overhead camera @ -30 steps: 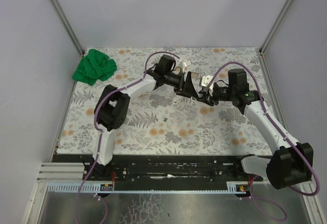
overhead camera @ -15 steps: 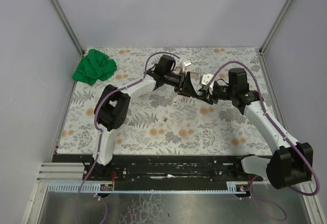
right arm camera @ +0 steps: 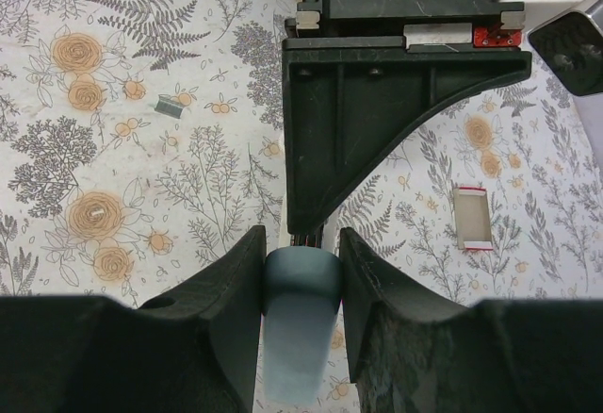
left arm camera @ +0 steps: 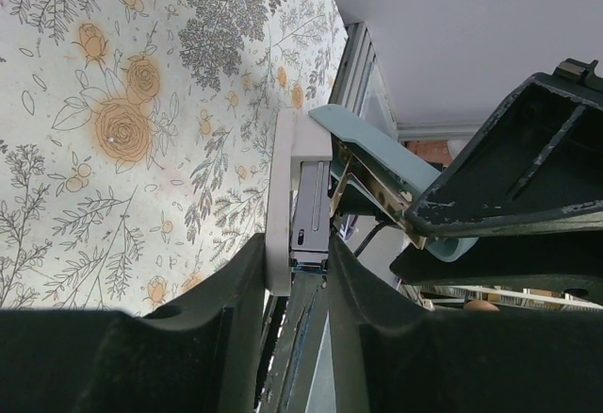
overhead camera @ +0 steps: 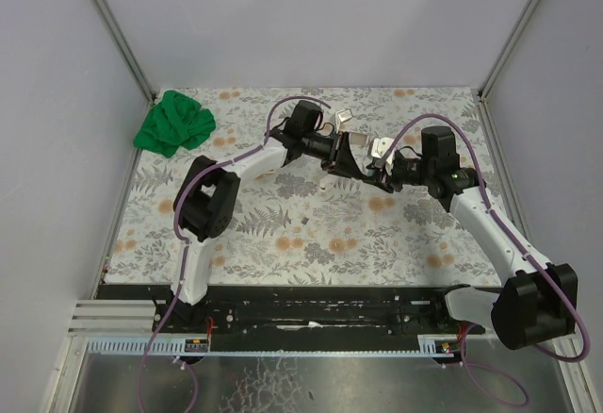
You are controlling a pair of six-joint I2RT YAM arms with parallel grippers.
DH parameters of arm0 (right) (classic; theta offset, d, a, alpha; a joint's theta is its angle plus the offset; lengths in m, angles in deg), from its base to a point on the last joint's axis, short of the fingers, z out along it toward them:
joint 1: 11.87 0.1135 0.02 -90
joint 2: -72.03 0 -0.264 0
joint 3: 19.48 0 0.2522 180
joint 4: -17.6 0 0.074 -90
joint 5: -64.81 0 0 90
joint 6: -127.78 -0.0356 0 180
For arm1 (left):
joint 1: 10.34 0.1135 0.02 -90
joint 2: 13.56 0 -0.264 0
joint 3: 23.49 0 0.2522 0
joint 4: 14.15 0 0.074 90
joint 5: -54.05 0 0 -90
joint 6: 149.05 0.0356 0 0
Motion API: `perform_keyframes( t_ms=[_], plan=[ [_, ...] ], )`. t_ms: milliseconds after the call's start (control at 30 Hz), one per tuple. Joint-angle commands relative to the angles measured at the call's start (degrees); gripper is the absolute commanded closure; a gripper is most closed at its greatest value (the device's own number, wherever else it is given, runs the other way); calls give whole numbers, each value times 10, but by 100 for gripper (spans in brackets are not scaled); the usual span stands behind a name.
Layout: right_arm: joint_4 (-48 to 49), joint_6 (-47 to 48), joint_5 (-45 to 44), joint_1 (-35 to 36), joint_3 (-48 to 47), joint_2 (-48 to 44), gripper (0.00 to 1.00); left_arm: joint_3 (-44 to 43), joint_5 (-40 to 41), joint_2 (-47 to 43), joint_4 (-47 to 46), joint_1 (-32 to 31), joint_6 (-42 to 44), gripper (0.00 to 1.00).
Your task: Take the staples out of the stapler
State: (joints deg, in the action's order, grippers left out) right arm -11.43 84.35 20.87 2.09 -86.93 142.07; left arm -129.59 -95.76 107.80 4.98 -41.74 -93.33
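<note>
While my right gripper point(right arm camera: 300, 253) pinches the stapler point(right arm camera: 301, 290) by its blue end, my left gripper point(left arm camera: 297, 253) clamps its far end; the staples point(right arm camera: 170, 106) lie apart from it.

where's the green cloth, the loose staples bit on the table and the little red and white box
green cloth point(overhead camera: 174, 123): top view, middle of the bundle
staples point(right arm camera: 170, 106): right wrist view, middle of the strip
red-and-white box point(right arm camera: 472, 217): right wrist view, middle of its grey face
</note>
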Motion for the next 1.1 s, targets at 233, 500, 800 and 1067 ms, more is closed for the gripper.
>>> perform_keyframes(
  t_ms=[233, 500, 800, 1067],
  plan=[
    [-48, 48, -47, 3, 3, -46, 100, 11, -19, -32, -29, 60, -1, 100],
    [-49, 56, -86, 1, 36, -70, 100, 35, -48, -60, -77, 94, -33, 100],
    [-47, 60, -104, -9, 53, -82, 100, 50, -66, -74, -114, 104, -59, 100],
    [-39, 60, -104, -32, 70, -89, 100, 57, -84, -84, -148, 119, -86, 100]
  ],
)
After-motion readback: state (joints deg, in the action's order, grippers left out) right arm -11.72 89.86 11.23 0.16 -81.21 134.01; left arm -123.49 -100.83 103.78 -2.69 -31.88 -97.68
